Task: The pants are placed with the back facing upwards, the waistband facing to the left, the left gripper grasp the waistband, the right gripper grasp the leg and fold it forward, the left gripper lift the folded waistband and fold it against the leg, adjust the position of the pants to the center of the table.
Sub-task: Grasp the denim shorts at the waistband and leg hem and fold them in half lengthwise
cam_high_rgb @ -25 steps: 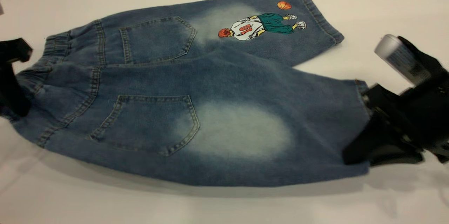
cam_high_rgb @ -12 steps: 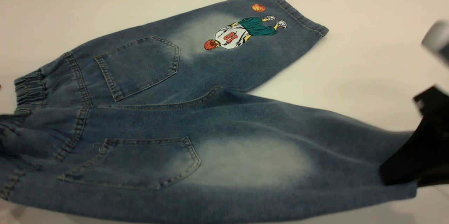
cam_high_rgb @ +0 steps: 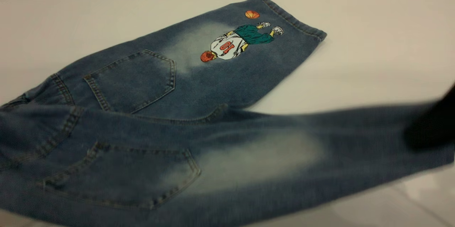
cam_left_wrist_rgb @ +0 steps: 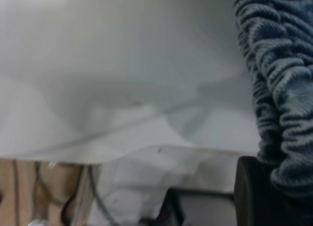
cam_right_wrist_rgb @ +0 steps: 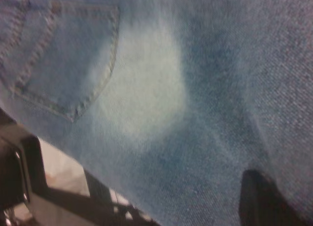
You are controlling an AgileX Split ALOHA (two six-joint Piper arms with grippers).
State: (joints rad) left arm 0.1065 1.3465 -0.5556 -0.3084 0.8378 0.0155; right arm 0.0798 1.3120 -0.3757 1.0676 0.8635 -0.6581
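Pants lifted at both ends, fold forward under way

The pants (cam_high_rgb: pixel 185 113) lay back-up on the white counter (cam_high_rgb: pixel 373 42), the near leg (cam_high_rgb: pixel 277 156) raised off the surface toward 3 o'clock, where the right gripper (cam_high_rgb: pixel 432 127) showed only as a dark blur at the hem; its wrist camera showed a finger tip (cam_right_wrist_rgb: pixel 259 199) against the denim, so it seemed closed on the leg. The left gripper (cam_left_wrist_rgb: pixel 257 196) held the ruched waistband (cam_left_wrist_rgb: pixel 279 89) against one black finger, off the exterior view at 9 o'clock. I judged this the first fold; next, both ends would need carrying toward 12 o'clock, onto the printed leg (cam_high_rgb: pixel 241 42). The counter was plain and matte, a grey wall behind; beneath its edge showed a wooden floor and cables.
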